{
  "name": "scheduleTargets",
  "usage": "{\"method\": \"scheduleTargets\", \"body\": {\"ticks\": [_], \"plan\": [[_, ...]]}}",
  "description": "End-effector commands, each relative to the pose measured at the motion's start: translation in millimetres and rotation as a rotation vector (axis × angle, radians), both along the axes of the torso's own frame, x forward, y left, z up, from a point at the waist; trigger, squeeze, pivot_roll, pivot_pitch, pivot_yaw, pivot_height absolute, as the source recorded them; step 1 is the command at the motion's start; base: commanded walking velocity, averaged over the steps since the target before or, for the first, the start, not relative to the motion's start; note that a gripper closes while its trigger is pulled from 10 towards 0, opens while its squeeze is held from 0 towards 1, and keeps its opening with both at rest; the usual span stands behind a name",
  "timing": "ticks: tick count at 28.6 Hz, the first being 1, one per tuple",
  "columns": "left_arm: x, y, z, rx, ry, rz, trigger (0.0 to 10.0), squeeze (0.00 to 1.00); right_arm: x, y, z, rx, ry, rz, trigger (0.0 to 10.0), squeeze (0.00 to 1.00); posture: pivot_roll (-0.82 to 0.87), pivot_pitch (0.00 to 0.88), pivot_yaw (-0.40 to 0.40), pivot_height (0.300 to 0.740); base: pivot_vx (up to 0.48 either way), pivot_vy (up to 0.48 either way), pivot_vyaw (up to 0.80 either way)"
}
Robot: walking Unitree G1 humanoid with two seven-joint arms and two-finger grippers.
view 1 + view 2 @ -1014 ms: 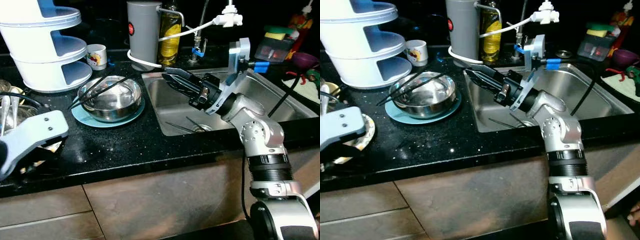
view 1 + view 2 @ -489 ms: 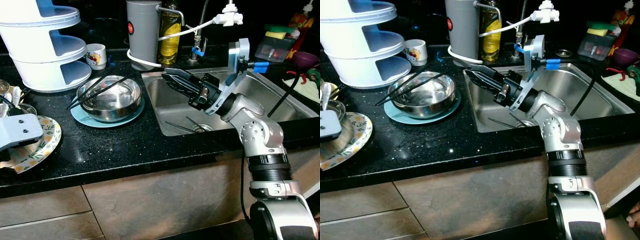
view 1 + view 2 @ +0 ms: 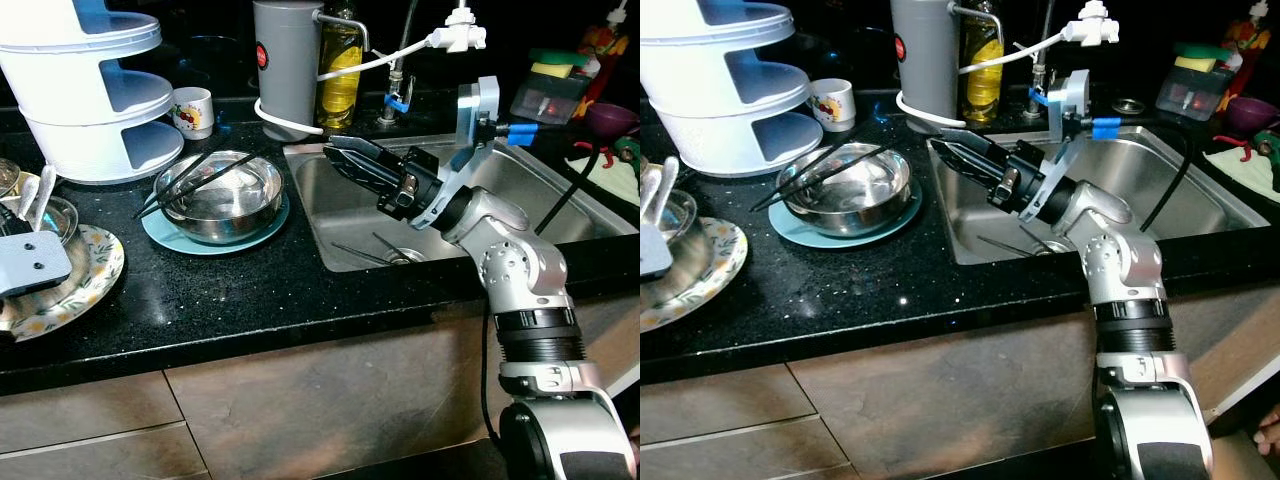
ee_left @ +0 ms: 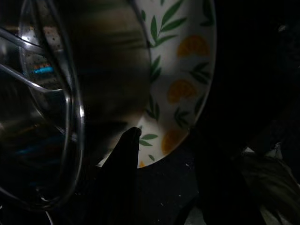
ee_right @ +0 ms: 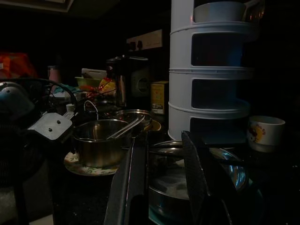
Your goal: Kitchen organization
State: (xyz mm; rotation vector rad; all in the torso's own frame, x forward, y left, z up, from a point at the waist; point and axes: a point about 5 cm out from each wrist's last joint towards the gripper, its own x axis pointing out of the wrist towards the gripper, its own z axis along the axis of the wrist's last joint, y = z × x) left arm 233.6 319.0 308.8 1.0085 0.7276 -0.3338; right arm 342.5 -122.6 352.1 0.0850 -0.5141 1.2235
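Note:
A steel bowl (image 3: 222, 192) stands on a teal plate (image 3: 180, 238) in the middle of the black counter, with black chopsticks (image 3: 185, 178) lying across it. My right gripper (image 3: 336, 156) hovers over the left end of the sink (image 3: 560, 190), pointing at the bowl, open and holding nothing; the right wrist view shows its fingers (image 5: 133, 178) apart. At the counter's left end, my left gripper (image 4: 166, 136) stands open just above the edge of a floral plate (image 3: 92, 282). That plate carries a small steel bowl (image 3: 45, 215) with two spoons in it.
A white tiered rack (image 3: 90, 90) and a mug (image 3: 192, 110) stand at the back left. A grey canister (image 3: 288, 65), an oil bottle (image 3: 340, 80) and a white cable (image 3: 375, 62) stand behind the sink. Utensils (image 3: 385, 250) lie by the drain. Sponges and clutter (image 3: 560, 85) fill the back right.
My left arm has drawn back to the left, uncovering the floral plate and the small bowl on it. The right arm has not moved.

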Motion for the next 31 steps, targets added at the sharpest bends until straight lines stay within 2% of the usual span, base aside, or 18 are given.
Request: {"method": "scheduleTargets", "body": {"ticks": [1,5,10,13,16,17,20,23,24,25,29,31], "plan": [[4.5,2.0,-14,0.01,0.013,-0.005,10.0,0.0,-0.6,-2.2,1,0.015,-0.004,0.004,10.0,0.0,0.06,0.181,-0.023,0.74,0.0,0.0,0.0],[13.5,1.7,-20,0.02,-0.038,-0.021,10.0,0.0,-1.1,-1.7,1,0.015,-0.005,0.002,10.0,0.0,0.06,0.182,-0.023,0.74,0.0,0.0,0.0],[33.2,-2.9,-29,0.02,-0.144,-0.041,10.0,0.0,-1.3,-0.8,0,0.009,-0.008,-0.002,10.0,0.0,0.05,0.182,-0.024,0.74,0.0,0.0,0.0],[42.9,-6.6,-28,0.018,-0.217,-0.047,10.0,0.0,-1.4,-1.1,0,0.008,-0.008,-0.003,10.0,0.0,0.05,0.181,-0.023,0.74,0.0,0.0,0.0],[46.7,-7.7,-27,0.016,-0.243,-0.045,10.0,0.0,-1.5,-1.2,0,0.008,-0.008,-0.004,10.0,0.0,0.05,0.181,-0.023,0.74,0.0,0.0,0.0],[52.7,-12.3,-25,0.002,-0.269,-0.051,10.0,0.0,-1.7,-1.3,0,0.007,-0.008,-0.004,10.0,0.0,0.05,0.182,-0.021,0.74,0.0,0.0,0.0],[54.4,-25.8,-20,-0.083,-0.284,-0.099,10.0,0.0,-2.0,-1.5,0,0.006,-0.008,-0.004,10.0,0.0,0.05,0.183,-0.02,0.74,0.0,0.0,0.0],[54.3,-47.6,-5,-0.279,-0.326,-0.163,10.0,0.0,-2.6,-1.9,0,0.004,-0.008,-0.004,10.0,0.0,0.05,0.181,-0.022,0.74,0.0,0.0,0.0],[54.3,-47.6,-5,-0.279,-0.326,-0.163,10.0,0.0,-2.6,-1.9,0,0.004,-0.008,-0.004,10.0,0.0,0.05,0.181,-0.022,0.74,0.0,0.0,0.0],[52.8,-58.1,4,-0.367,-0.34,-0.212,10.0,0.0,-2.7,-1.9,0,0.004,-0.008,-0.003,10.0,0.0,0.05,0.181,-0.022,0.74,0.0,0.0,0.0],[50.3,-67.3,15,-0.439,-0.355,-0.281,10.0,0.0,-2.7,-1.8,0,0.004,-0.009,0.0,10.0,0.0,0.05,0.179,-0.022,0.74,0.0,0.0,0.0],[44.1,-78.4,27,-0.527,-0.367,-0.363,10.0,0.0,-2.7,-1.4,0,0.004,-0.009,0.002,10.0,0.0,0.05,0.176,-0.023,0.74,0.0,0.0,0.0]]}}
